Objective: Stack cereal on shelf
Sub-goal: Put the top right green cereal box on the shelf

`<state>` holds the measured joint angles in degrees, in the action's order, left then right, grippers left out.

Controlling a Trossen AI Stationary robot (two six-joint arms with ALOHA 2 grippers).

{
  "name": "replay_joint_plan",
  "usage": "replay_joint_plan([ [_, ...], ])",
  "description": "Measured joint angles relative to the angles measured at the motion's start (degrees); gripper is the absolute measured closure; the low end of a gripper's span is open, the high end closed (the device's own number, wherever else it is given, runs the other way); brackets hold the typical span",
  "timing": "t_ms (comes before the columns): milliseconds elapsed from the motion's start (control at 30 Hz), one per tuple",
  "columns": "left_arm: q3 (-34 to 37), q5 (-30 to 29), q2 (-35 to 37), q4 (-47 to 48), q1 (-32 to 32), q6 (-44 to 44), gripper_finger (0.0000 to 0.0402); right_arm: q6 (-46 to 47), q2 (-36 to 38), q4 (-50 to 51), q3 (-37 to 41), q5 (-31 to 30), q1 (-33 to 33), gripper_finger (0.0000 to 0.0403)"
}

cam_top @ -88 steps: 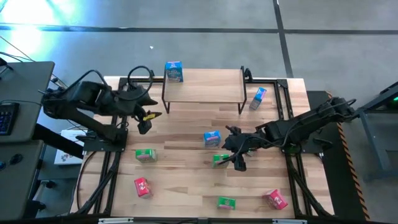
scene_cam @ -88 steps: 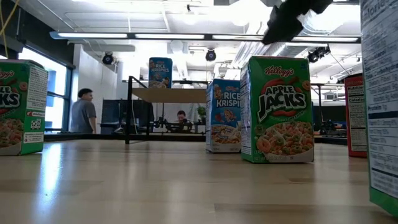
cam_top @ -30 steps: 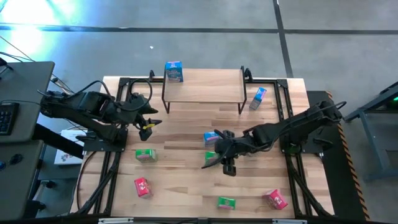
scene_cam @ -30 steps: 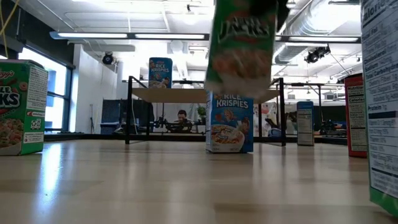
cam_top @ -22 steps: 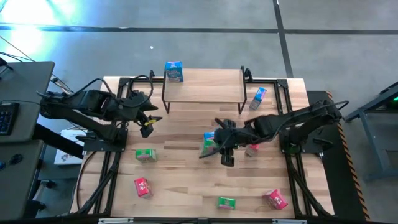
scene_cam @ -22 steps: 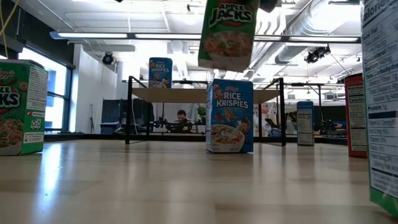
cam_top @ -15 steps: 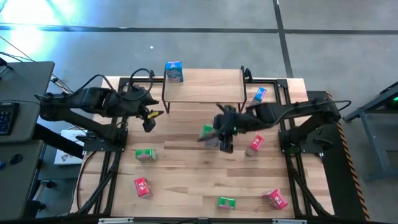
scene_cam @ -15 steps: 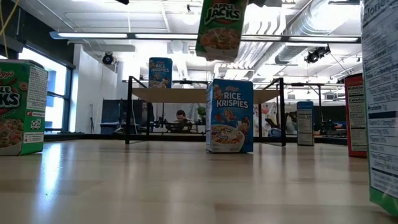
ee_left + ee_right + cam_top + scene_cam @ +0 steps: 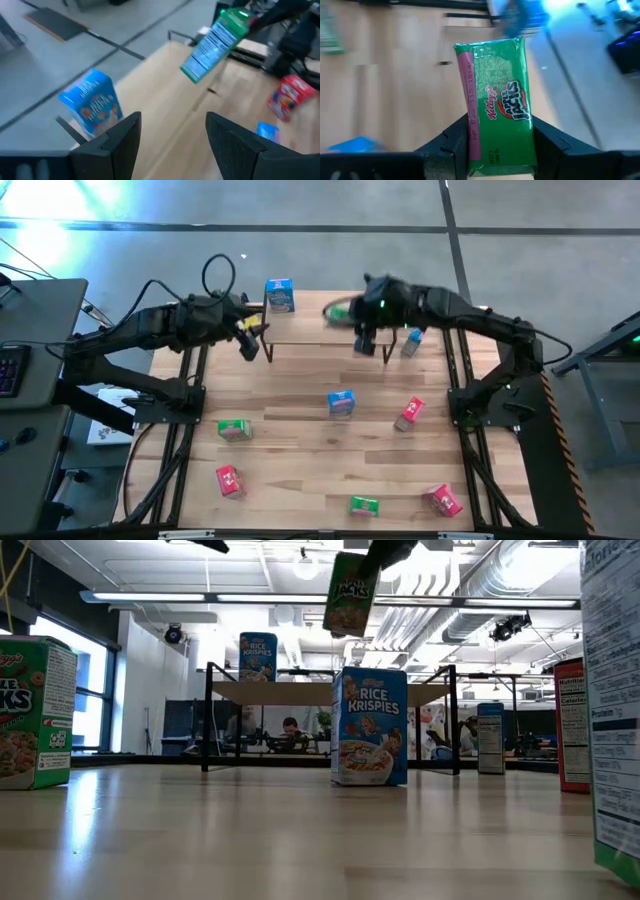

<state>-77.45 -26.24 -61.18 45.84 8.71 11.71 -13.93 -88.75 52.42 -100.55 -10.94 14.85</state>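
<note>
Cereal task barely started. Right gripper (image 9: pixel 352 316) clamped on a green cereal box (image 9: pixel 498 121), carried tilted in the air above the shelf (image 9: pixel 330 330), not set down. Left gripper (image 9: pixel 252 335) hangs near the shelf's left end, jaws parted, nothing in them. Only one blue box (image 9: pixel 280 296) stands on the shelf, at its far-left corner. Left to do, on the tabletop (image 9: pixel 300 460): blue box mid-table (image 9: pixel 341 402), another blue box (image 9: pixel 416 335) right of shelf, two green, three red.

Shelf (image 9: pixel 310 320) top mostly bare; blue box (image 9: pixel 280 296) blocks its left end.
</note>
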Motion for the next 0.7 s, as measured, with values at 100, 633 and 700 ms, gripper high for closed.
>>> replay_joint_plan([
  [100,0.0,0.1,-0.2,-1.3,2.9,-2.1,0.0188,-4.2,0.0,-2.4,-0.1,0.0,4.3,0.026],
  [633,0.0,0.2,-6.5,-2.9,14.0,-3.0,0.0188,-17.0,-1.0,-15.2,-0.1,5.3,19.5,0.026],
  [700,0.0,0.2,-7.5,-2.9,14.8,-3.0,0.0188,-18.6,-1.4,-17.0,-0.1,7.0,20.3,0.026],
])
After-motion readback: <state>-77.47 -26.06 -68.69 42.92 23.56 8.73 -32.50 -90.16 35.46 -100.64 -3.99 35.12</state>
